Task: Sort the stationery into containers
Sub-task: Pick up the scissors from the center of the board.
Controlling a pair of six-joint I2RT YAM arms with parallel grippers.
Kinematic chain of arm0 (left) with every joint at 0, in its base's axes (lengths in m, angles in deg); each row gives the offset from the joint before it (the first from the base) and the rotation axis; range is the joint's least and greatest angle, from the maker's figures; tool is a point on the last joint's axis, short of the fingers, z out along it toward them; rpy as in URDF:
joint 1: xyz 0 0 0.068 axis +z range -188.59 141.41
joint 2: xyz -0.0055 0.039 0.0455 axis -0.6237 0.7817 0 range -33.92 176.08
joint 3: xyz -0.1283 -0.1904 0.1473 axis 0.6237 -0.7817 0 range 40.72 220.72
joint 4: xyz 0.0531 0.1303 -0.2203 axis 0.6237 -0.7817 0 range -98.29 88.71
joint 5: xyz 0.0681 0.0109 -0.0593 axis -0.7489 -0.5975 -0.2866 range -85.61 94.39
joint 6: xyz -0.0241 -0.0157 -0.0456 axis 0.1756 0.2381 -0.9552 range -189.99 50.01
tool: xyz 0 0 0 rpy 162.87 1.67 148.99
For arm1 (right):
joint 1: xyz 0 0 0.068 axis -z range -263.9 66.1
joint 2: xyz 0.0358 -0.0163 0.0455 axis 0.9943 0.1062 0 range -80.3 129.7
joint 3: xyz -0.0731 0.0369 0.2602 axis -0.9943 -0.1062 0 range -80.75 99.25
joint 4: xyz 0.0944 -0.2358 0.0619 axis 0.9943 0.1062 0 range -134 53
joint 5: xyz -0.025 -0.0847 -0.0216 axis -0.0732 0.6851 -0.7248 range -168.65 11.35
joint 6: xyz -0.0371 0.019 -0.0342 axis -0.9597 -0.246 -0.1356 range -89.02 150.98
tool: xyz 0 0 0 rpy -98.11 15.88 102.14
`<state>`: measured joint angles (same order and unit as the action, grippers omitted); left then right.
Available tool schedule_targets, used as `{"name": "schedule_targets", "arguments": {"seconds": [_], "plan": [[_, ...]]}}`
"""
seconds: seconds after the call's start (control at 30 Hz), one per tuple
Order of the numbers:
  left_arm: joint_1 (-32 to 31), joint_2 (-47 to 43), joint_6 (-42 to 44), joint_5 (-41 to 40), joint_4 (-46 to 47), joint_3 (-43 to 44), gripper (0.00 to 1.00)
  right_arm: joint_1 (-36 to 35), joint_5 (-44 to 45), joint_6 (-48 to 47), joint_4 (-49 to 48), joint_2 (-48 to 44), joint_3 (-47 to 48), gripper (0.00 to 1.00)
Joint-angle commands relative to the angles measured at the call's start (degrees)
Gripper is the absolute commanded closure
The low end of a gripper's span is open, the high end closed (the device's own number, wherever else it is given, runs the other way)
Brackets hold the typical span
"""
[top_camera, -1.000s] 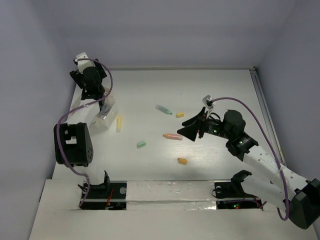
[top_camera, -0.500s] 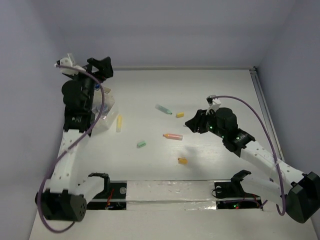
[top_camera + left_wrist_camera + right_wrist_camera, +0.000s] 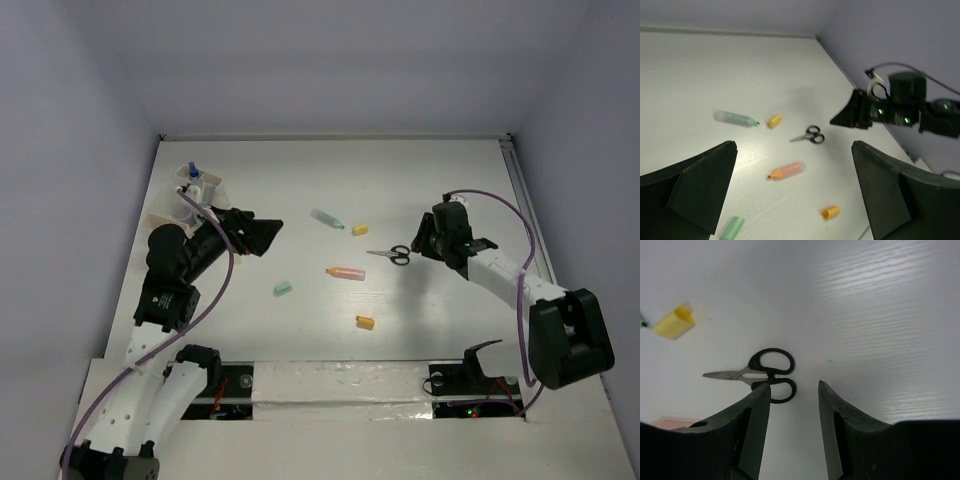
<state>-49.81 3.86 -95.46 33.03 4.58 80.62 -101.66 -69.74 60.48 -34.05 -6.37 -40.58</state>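
No words, numbers or signs can be read anywhere. The scissors, the pink marker and the green marker show no writing that can be made out, and the tabletop is plain white.

Scissors on table, beside right claw.

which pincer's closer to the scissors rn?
Right. The right pincer hangs just beside the handles of the scissors, jaws open. The left pincer is far off to their left, beyond the orange-pink marker.
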Motion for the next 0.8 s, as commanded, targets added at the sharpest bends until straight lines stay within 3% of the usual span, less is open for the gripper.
{"name": "schedule_targets", "arguments": {"seconds": [0.0,0.13,0.3,0.5,0.77], "plan": [[-4.2,-1.9,4.8,0.9,-1.3,-1.0,0.01,2.3,-1.0,1.9,0.3,3.4,4.0,0.52],[-9.3,-4.1,8.9,-7.4,-5.8,1.5,0.01,2.3,-2.2,1.5,2.6,8.3,7.0,0.55],[-14.1,-5.0,9.9,-9.8,-7.7,2.0,0.01,2.3,-5.6,1.4,3.9,14.9,10.4,0.57],[-15.8,-5.2,10.2,-11.3,-8.5,2.3,0.01,2.3,-5.4,1.2,4.5,20.3,13.2,0.59],[-15.8,-5.6,10.3,-12.1,-8.6,2.4,0.01,2.3,-1.0,-1.5,10.2,22.9,16.2,0.73]]}}
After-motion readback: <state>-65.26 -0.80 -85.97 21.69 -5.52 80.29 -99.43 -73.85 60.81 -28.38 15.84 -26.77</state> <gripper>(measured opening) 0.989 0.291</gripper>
